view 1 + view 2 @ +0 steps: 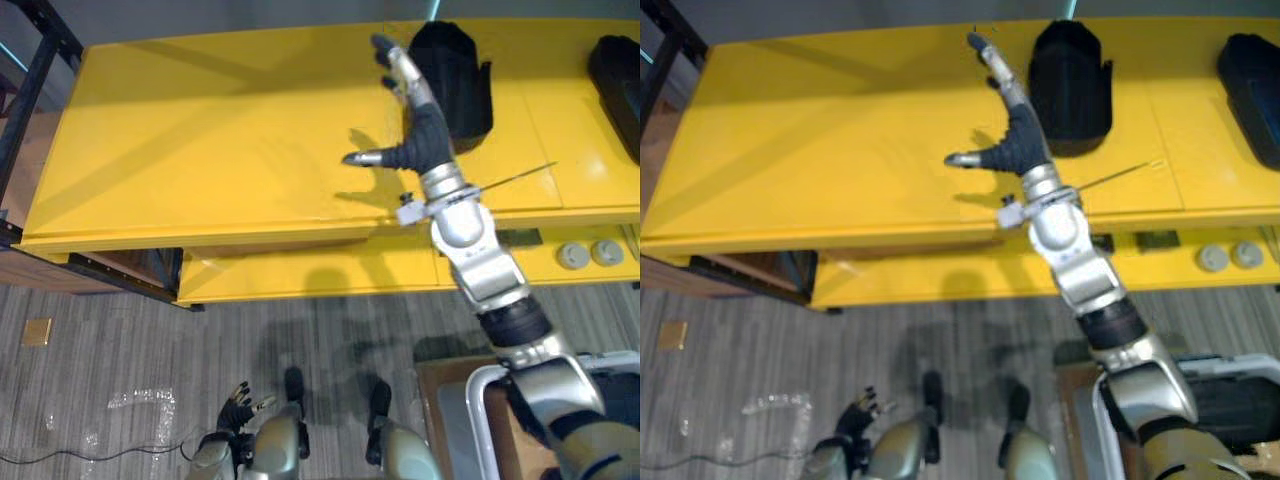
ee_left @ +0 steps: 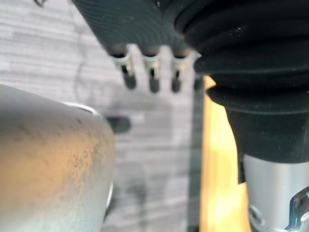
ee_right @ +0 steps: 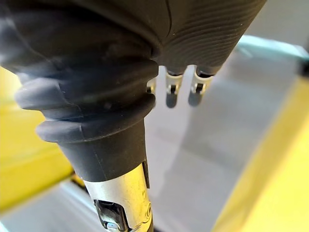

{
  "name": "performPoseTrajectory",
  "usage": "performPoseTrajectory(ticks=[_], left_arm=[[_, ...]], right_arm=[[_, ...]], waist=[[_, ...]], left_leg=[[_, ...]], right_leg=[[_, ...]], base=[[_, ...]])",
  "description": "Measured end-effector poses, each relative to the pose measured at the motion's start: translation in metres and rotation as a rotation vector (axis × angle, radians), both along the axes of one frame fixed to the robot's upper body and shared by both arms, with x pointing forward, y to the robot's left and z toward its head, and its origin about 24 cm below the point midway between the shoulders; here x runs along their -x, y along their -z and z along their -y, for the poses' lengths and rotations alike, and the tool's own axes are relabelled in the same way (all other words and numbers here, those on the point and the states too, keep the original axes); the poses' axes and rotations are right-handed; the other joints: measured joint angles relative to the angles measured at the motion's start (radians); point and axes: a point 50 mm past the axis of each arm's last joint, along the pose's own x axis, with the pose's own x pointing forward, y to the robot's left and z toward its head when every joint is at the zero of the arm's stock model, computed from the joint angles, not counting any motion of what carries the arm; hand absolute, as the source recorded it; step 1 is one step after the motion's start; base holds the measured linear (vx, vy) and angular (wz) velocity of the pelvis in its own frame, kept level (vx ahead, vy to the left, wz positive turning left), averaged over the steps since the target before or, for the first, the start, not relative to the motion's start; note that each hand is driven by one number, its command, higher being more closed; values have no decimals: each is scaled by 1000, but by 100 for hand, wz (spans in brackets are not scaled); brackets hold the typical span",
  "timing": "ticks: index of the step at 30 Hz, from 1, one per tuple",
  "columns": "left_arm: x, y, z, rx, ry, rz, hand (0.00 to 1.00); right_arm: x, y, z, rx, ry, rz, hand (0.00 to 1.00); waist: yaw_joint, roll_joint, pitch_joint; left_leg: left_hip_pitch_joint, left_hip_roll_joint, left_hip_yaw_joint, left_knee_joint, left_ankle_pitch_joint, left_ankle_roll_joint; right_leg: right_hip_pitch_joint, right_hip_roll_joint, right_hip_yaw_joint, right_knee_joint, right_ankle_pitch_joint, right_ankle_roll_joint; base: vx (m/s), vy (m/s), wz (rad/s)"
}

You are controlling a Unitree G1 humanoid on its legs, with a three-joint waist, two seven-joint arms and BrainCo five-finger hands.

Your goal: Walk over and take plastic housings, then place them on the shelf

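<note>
A black plastic housing [image 1: 458,75] stands at the back of the yellow table top [image 1: 220,140], right of the middle. A second black housing [image 1: 618,80] lies at the far right edge. My right hand [image 1: 425,135] is stretched out over the table just left of the first housing, open, with its fingers straight, its thumb out to the left and nothing in it. Its fingers [image 3: 173,92] also look straight in the right wrist view. My left hand [image 1: 240,408] hangs beside my leg at the lower left, with relaxed fingers [image 2: 152,79] and nothing held.
A lower yellow ledge [image 1: 320,275] juts out under the table front, with two grey round parts [image 1: 590,253] at its right end. A black frame rack [image 1: 30,90] stands at the left. A grey-rimmed cart [image 1: 470,420] sits at the lower right. Clear wrap [image 1: 140,400] lies on the floor.
</note>
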Motion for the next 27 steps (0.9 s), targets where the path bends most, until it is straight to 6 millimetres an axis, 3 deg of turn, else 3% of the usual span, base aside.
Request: performPoseTrajectory(ticks=[5, 8, 16, 20, 27], left_arm=[[-5, -1, 7, 8, 7, -9, 0], [-9, -2, 14, 12, 23, -5, 0], [-20, -10, 20, 22, 19, 39, 0], [-20, -10, 25, 33, 37, 41, 0], [-22, -10, 30, 57, 41, 46, 0]], right_arm=[[-17, 33, -15, -66, -14, -237, 0], [-21, 39, -15, -70, 5, -265, 0], [-38, 21, -8, -119, 131, -232, 0], [-43, 14, 5, -170, 216, -185, 0], [-44, 5, 9, -183, 272, -100, 0]], waist=[[0, 11, 6], [-1, 34, 26], [2, 66, 94], [0, 88, 106], [-2, 117, 119]], left_leg=[[-2, -3, -6, 0, 0, 0], [-3, -9, -20, 0, 1, 2], [-39, -12, -26, 0, 21, 2], [-35, -20, -32, 0, 21, 3], [-38, -26, -33, 0, 22, 2]], right_leg=[[-3, -4, -5, 12, -5, -3], [-6, -13, -19, 34, -18, 1], [-70, -23, -24, 104, -40, -3], [-81, -37, -28, 146, -65, -1], [-107, -50, -27, 197, -93, -1]], base=[[5, 6, 2], [3, 16, 13], [-4, 7, 4], [18, 7, 5], [4, -1, 0]])
